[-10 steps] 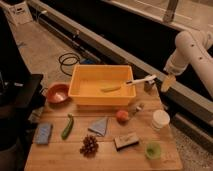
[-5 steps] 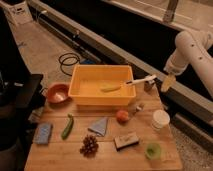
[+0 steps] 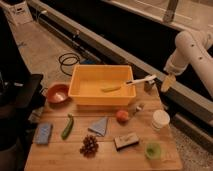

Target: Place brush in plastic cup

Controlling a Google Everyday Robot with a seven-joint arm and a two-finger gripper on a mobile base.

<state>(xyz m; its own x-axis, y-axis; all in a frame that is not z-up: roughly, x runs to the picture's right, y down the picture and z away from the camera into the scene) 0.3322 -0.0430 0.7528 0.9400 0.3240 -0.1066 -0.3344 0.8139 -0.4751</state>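
Nothing is seen to have moved since the earlier frames: the arm and every object are found in the same places.

In the camera view, the end effector (image 3: pixel 168 83) is held in the air just off the table's (image 3: pixel 60 157) far right corner, beneath the white arm (image 3: pixel 192 50). Its fingers are spread wide and nothing is gripped between them. The brush (image 3: pixel 141 80) is laid across the right rim of the yellow bin (image 3: pixel 90 102), one end inside the bin and the other end projecting out toward the end effector, from which it is kept apart. A yellowish curved piece (image 3: pixel 111 89) is seen on the bin's floor.

The plastic cup (image 3: pixel 153 150) is set upright near the table's front right corner, well apart from the brush. A white tub (image 3: pixel 160 119) is placed just behind the cup. A dark block (image 3: pixel 126 141) is located to the cup's left, and a red-orange bowl (image 3: pixel 57 93) is positioned at the bin's left side.
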